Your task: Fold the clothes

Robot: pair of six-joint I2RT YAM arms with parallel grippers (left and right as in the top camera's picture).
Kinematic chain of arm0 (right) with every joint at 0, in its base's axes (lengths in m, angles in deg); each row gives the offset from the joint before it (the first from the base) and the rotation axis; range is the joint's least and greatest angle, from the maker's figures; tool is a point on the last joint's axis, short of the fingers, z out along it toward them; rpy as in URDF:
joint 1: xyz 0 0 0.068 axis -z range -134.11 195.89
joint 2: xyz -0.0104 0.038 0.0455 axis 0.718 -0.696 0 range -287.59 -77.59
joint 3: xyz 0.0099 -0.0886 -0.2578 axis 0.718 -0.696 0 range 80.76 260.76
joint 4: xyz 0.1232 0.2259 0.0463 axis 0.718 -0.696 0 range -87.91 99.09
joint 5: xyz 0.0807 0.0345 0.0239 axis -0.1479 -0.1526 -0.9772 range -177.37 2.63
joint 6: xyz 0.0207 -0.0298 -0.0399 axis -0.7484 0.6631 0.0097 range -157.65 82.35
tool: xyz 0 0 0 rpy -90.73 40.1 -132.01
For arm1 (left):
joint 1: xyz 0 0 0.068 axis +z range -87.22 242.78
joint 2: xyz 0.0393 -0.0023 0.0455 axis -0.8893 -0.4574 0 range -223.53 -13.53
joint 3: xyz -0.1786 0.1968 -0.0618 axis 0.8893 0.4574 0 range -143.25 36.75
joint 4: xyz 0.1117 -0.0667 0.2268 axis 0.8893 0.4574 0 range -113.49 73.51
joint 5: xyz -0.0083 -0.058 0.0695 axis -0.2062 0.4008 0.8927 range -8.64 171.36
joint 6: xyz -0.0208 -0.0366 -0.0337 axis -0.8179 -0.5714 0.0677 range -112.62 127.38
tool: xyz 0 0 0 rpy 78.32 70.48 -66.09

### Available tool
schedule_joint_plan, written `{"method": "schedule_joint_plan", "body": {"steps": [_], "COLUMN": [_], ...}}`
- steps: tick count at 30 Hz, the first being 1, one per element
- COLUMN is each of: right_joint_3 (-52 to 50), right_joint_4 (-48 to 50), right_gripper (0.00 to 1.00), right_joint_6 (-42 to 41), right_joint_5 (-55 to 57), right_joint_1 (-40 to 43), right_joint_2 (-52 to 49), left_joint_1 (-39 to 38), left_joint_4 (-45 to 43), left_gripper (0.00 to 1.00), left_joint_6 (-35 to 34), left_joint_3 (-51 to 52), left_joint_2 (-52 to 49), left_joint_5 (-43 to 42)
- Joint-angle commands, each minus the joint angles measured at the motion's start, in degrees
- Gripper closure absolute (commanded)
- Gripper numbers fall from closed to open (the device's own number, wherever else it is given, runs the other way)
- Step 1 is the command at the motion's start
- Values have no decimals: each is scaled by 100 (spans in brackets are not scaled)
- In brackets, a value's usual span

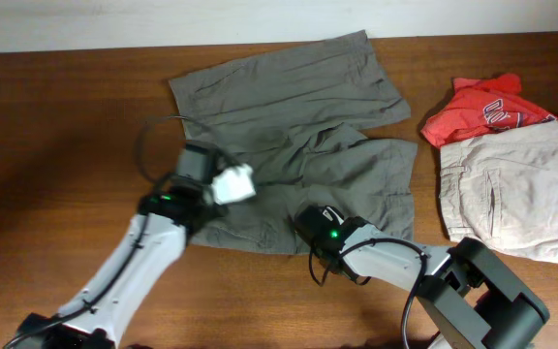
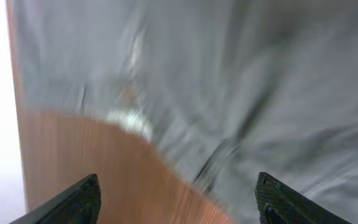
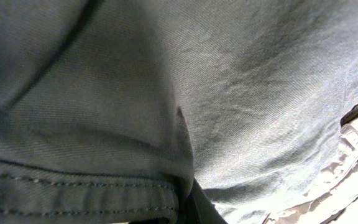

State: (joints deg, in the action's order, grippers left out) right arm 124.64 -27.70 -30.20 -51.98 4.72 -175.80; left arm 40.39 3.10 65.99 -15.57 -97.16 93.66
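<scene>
Olive-grey shorts (image 1: 298, 107) spread out, left gripper (image 2: 178, 190) fingers apart at 8 o'clock, right gripper (image 3: 188, 199) clamped on 6 o'clock hem.

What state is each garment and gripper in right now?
olive-grey shorts, spread out, wrinkled, not yet folded
beige shorts, lying flat, untouched
red T-shirt, crumpled beside the beige shorts
left gripper, fingers open, nothing between them
right gripper, fingers shut on the olive-grey shorts' near hem
</scene>
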Motion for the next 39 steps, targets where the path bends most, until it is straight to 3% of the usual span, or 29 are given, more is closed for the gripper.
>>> {"method": "schedule_joint_plan", "body": {"steps": [1, 7, 9, 11, 15, 22, 30, 34, 39], "right_joint_3": [109, 186, 212, 254, 271, 308, 308, 308, 308], "right_joint_4": [59, 17, 20, 11, -39, -149, -179, -195, -221], "right_gripper": [89, 90, 89, 90, 90, 90, 91, 91, 91], "right_joint_6": [-90, -90, -92, -92, -92, -92, -92, -94, -162], "right_joint_5": [-83, -81, -83, -83, -83, -83, -83, -83, -81], "right_joint_1": [37, 37, 37, 37, 37, 37, 37, 39, 37], "right_joint_2": [-127, -125, -125, -127, -125, -125, -125, -127, -125], "left_joint_1": [-503, -911, -949, -935, -933, -933, -802, -682, -680], "left_joint_4": [61, 1504, 1961, 2065, 2046, 603, -601, -1351, -1460], "left_gripper": [20, 24, 24, 24, 24, 24, 27, 34, 53], "left_joint_6": [446, 400, -42, -496, -691, -671, -671, -669, -675], "left_joint_3": [-31, -31, -31, -26, 166, 1381, 1904, 2258, 2304], "left_joint_2": [31, 376, 476, 503, 490, 490, 435, 245, 68], "left_joint_5": [96, 365, 439, 308, -205, 385, 378, 393, 402]}}
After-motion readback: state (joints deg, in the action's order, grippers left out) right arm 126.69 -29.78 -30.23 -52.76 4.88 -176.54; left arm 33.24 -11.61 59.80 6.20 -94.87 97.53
